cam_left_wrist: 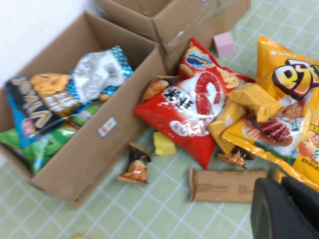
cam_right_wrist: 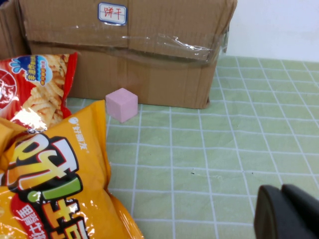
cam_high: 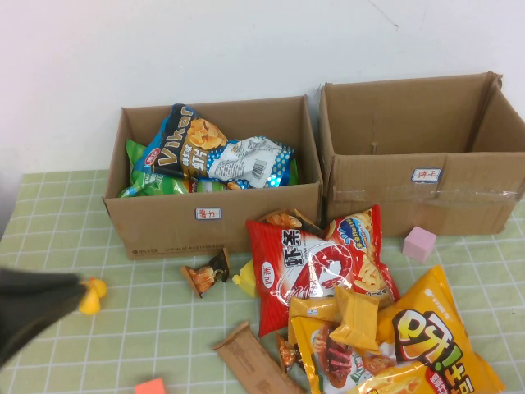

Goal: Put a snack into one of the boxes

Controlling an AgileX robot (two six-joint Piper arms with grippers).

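Two open cardboard boxes stand at the back. The left box (cam_high: 164, 222) holds several snack bags. The right box (cam_high: 459, 193) looks empty. Loose snacks lie in front: a red bag (cam_high: 303, 271), a big orange bag (cam_high: 426, 336), small yellow packs (cam_high: 354, 316), a small dark pack (cam_high: 205, 275) and a flat brown packet (cam_high: 254, 357). My left gripper (cam_high: 49, 300) hangs high at the table's left front, shut and empty; in the left wrist view it (cam_left_wrist: 281, 209) is near the brown packet (cam_left_wrist: 227, 185). My right gripper (cam_right_wrist: 283, 214) is shut and empty over bare cloth, right of the orange bag (cam_right_wrist: 55, 184).
A pink cube (cam_high: 419, 244) sits before the right box. A yellow cube (cam_high: 244, 277) lies beside the red bag. A small yellow thing (cam_high: 92, 295) is by my left arm. An orange-red block (cam_high: 150, 386) is at the front edge. The cloth is a green grid.
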